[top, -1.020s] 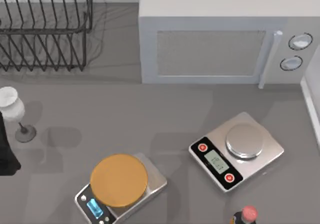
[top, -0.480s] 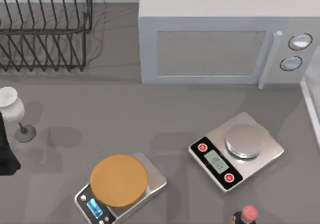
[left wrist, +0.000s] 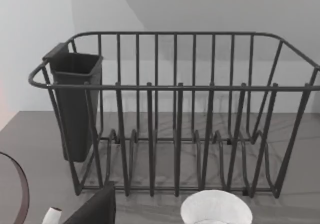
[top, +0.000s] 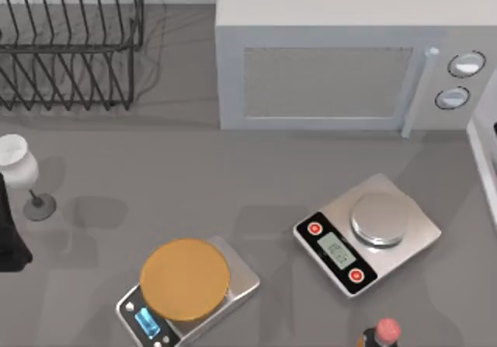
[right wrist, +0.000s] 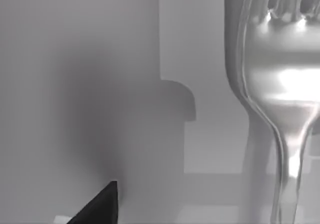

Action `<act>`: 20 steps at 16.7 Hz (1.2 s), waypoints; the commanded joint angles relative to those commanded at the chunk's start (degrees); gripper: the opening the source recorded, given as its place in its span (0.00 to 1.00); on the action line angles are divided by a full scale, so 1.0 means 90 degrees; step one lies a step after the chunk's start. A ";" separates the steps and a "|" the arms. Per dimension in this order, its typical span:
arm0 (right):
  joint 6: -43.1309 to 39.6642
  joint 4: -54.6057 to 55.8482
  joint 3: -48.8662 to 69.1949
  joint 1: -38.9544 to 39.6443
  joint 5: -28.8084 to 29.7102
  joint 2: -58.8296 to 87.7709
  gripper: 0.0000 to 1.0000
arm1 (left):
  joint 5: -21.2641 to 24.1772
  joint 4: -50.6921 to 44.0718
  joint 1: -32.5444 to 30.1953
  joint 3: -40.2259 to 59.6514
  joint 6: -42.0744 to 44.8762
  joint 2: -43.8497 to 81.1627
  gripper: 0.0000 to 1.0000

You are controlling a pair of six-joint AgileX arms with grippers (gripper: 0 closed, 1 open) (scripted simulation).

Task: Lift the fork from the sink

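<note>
Right gripper (right wrist: 95,204) sits close beside the slim shiny silver metal fork (right wrist: 280,83), grip state untellable; it should centre squarely on the handle before rising.

Grey counter (top: 194,176) is carrying plenty: a black wire dish rack (top: 70,44) is sitting at the far left, a white microwave (top: 342,60) beside it. A wine glass (top: 19,172) is standing at the left edge. Two scales are resting up front, one orange-topped (top: 186,285), one silver (top: 369,230), with a bottle (top: 380,335) poking in near the front edge.
</note>
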 joint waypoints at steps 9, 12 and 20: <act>0.0000 0.0000 0.0000 0.0000 0.0000 0.0000 0.47 | 0.0000 0.0000 0.0000 0.0000 0.0000 0.0000 1.00; 0.0000 0.0000 0.0000 0.0000 0.0000 0.0000 0.25 | 0.0000 0.0000 0.0000 0.0000 0.0000 0.0000 1.00; 0.0000 0.0000 0.0000 0.0000 0.0000 0.0000 0.00 | 0.0000 0.0000 0.0000 0.0000 0.0000 0.0000 1.00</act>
